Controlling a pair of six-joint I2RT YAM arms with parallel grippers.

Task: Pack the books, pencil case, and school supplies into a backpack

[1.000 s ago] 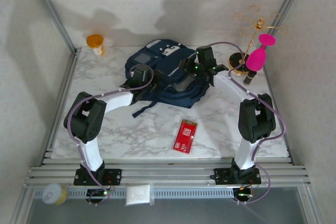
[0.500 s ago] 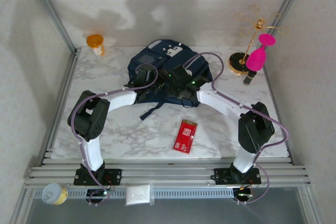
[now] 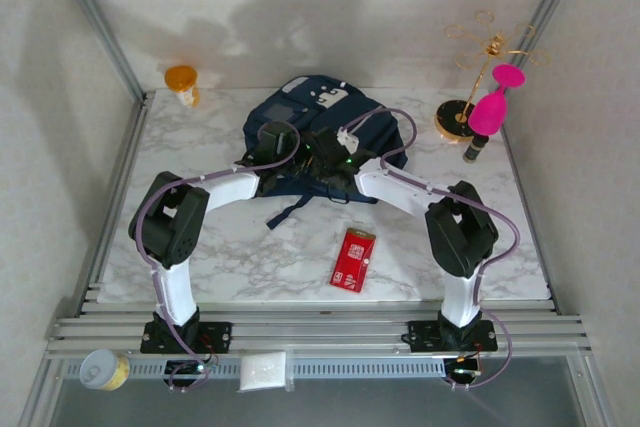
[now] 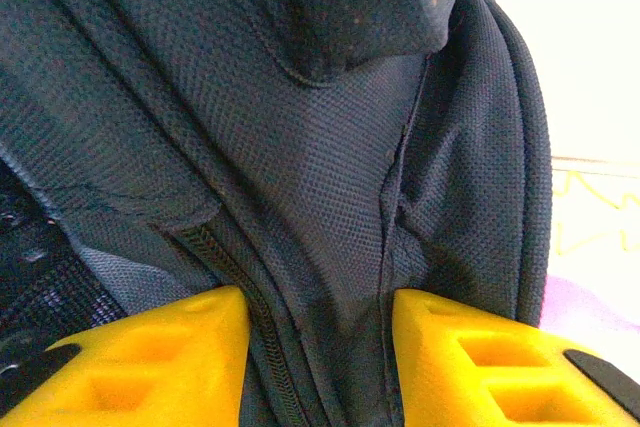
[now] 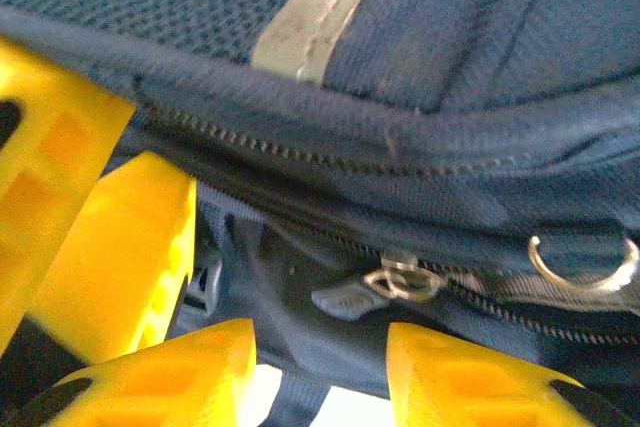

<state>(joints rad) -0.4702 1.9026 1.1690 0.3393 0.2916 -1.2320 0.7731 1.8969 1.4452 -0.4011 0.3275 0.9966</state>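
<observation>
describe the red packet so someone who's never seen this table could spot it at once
On the marble table, a big navy backpack lies at the far middle. Come from it toward the near edge, slightly right, and the school supplies packet lies flat on bare marble by itself. It is the one small red rectangle with white label marks.

backpack [image 3: 335, 112]: navy with white patches, lying at the far middle of the table, a dark strap trailing toward the near side
left gripper [image 3: 287, 163]: down on the backpack's near edge; jaws too small to read
right gripper [image 3: 327, 159]: just beside it on the same edge
red packet [image 3: 353, 260]: flat on the marble, apart from the backpack
table [image 3: 230, 247]: white marble top
orange bottle [image 3: 182, 82]: far left corner
gold stand [image 3: 462, 119]: far right, a pink piece hanging on it
</observation>
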